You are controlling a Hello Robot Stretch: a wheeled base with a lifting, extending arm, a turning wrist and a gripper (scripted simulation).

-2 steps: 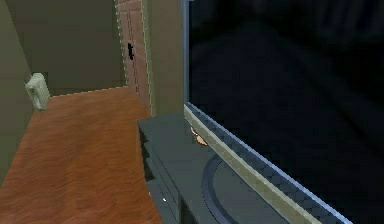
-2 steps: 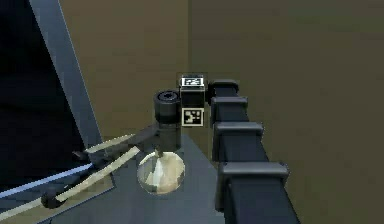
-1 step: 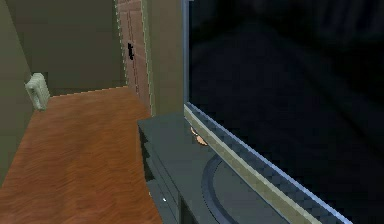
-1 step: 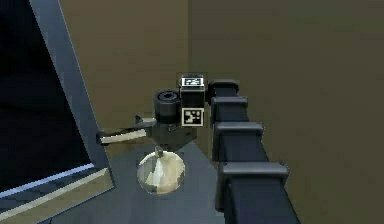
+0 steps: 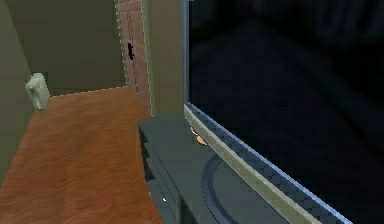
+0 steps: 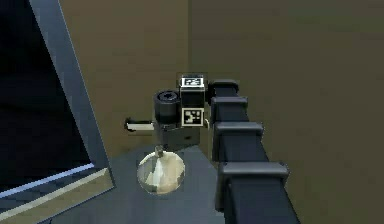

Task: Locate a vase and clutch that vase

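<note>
white object (image 5: 38, 90): far left of the TV (image 5: 290, 90), on the wood floor (image 5: 80, 150) against the wall.
door (image 5: 133, 50): left of the TV, past the floor's far end.
TV stand (image 5: 172, 150): dark, directly under the TV.
small orange thing (image 5: 200, 138): on the stand, touching or just under the TV's lower edge.
pale round object (image 6: 162, 172): arm side view, on the stand top just right of the TV's corner, narrow neck pointing up. Vase-like, can't confirm.
gripper (image 6: 160, 132): right of the TV, at the object's neck. Contact, finger state, whether it holds anything: can't tell.
arm (image 6: 240, 140): right of the gripper, with white marker squares (image 6: 192, 100) at its far end.
</note>
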